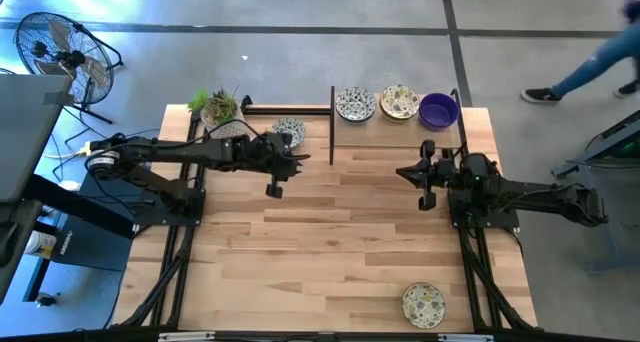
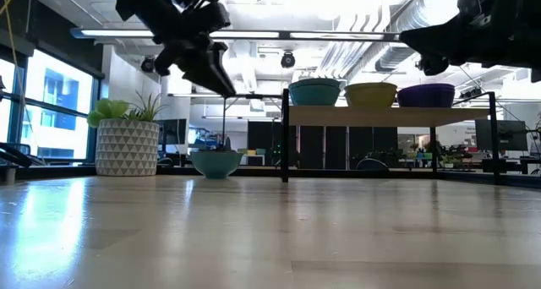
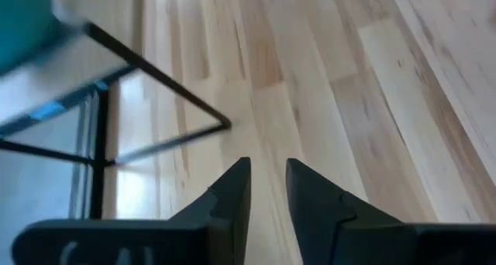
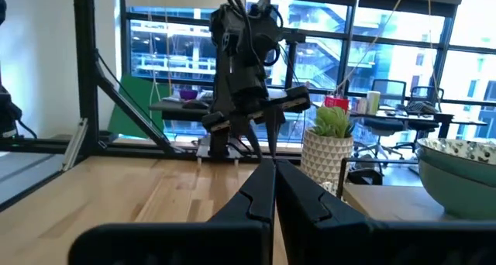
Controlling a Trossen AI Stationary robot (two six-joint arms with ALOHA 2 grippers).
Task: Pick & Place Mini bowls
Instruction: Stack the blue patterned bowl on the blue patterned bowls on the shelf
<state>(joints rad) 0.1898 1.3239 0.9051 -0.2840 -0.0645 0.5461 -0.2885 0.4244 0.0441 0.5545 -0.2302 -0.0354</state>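
Note:
A patterned mini bowl [image 1: 289,132] rests on its base on the table beside the potted plant; in the low view its teal outside [image 2: 215,163] shows. My left gripper [image 1: 302,161] [image 3: 268,180] hangs above the table just near of that bowl, slanting down, open with nothing between its fingers. On a low rack [image 1: 395,122] at the far edge stand two patterned bowls [image 1: 355,104] [image 1: 399,102] and a purple bowl [image 1: 438,110]. Another patterned bowl [image 1: 424,304] lies near the front edge. My right gripper [image 1: 402,172] [image 4: 273,180] is shut and empty, held level at the right, pointing toward the left arm.
A white patterned pot with a green plant [image 1: 219,110] stands at the far left corner. The rack's black frame [image 3: 155,71] stands between the two grippers' far sides. Bare wood lies across the table's middle [image 1: 330,232]. A fan [image 1: 60,52] stands off the table.

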